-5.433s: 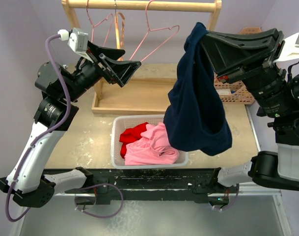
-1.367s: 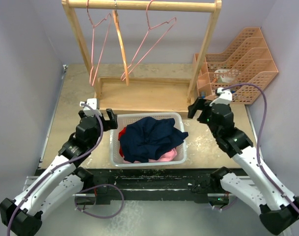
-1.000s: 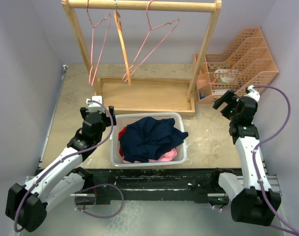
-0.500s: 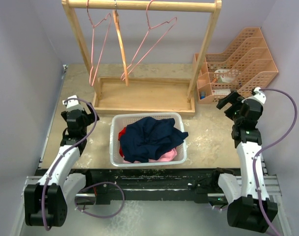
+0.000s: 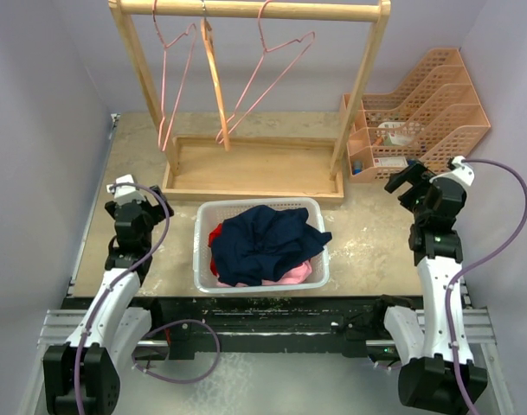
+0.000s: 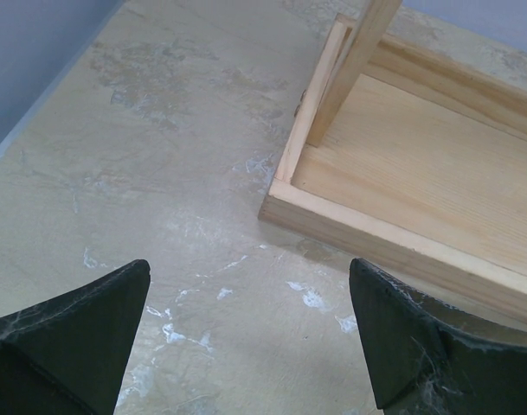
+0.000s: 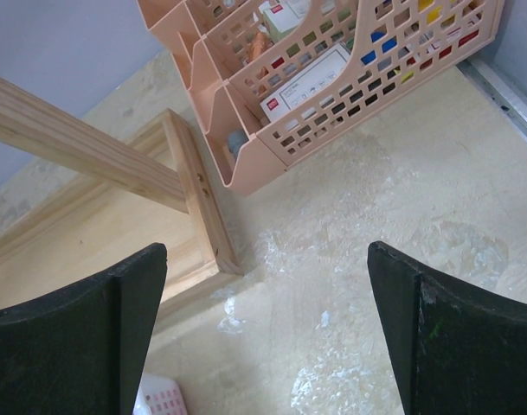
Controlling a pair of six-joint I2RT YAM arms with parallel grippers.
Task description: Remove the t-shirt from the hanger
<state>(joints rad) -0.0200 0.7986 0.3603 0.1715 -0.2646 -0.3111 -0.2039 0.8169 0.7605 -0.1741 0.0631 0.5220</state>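
The navy t-shirt (image 5: pixel 265 242) lies crumpled in the white basket (image 5: pixel 199 251), on top of pink and red clothes. No hanger carries it. Two pink wire hangers (image 5: pixel 172 78) (image 5: pixel 267 73) and a wooden hanger (image 5: pixel 215 82) hang bare from the rack's rail. My left gripper (image 5: pixel 135 201) (image 6: pixel 249 262) is open to the left of the basket, over bare tabletop near the rack's front left corner. To the right of the basket my right gripper (image 5: pixel 406 183) (image 7: pixel 267 246) is open too, with nothing between its fingers.
The wooden rack's tray base (image 5: pixel 254 169) (image 6: pixel 419 173) (image 7: pixel 202 207) stands behind the basket. A peach mesh file organizer (image 5: pixel 419 104) (image 7: pixel 332 78) with small items sits at the back right. A corner of the basket (image 7: pixel 155 402) shows in the right wrist view. Purple walls close both sides.
Both arms have drawn back from the basket to the table's sides, the left one further left, the right one slightly right. The t-shirt stays in the basket and the hangers sway a little.
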